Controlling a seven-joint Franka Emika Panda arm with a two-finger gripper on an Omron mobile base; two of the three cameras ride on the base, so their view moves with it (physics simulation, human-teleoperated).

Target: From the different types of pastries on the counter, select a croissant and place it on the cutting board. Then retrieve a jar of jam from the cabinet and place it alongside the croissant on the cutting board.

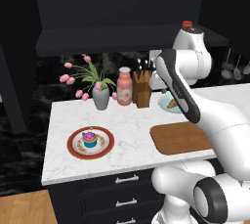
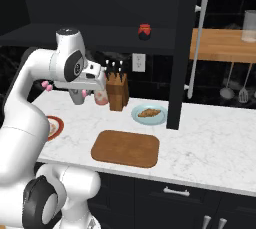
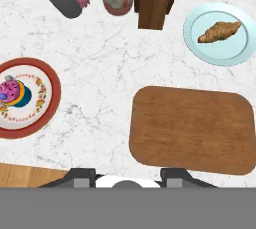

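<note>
Over the white marble counter, my gripper hangs high above the near edge with its jaws spread open and nothing between them; in the right base view the hand sits level with the knife block, held out in the air on the side toward the flowers.

Taking the cutting board as landmark: the brown wooden board lies flat and bare near the counter's front edge, just ahead of my finger tips in the hand view. Beyond its far corner, near but not touching it, rests a light blue plate carrying the golden-brown croissant, which lies at a slant on the plate's middle. Straight behind the board stands the wooden knife block, and just beside that, farther from the blue plate, the pink bottle with its white cap. Next along is a grey vase of pink tulips.

Well apart from the board, across open marble, the red-rimmed plate holds the cupcake in its blue wrapper with pink-purple frosting.

High above and behind the board, the small jar of jam, dark red with a red lid, stands on a shelf of the dark cabinet, whose door stands open edge-on.
</note>
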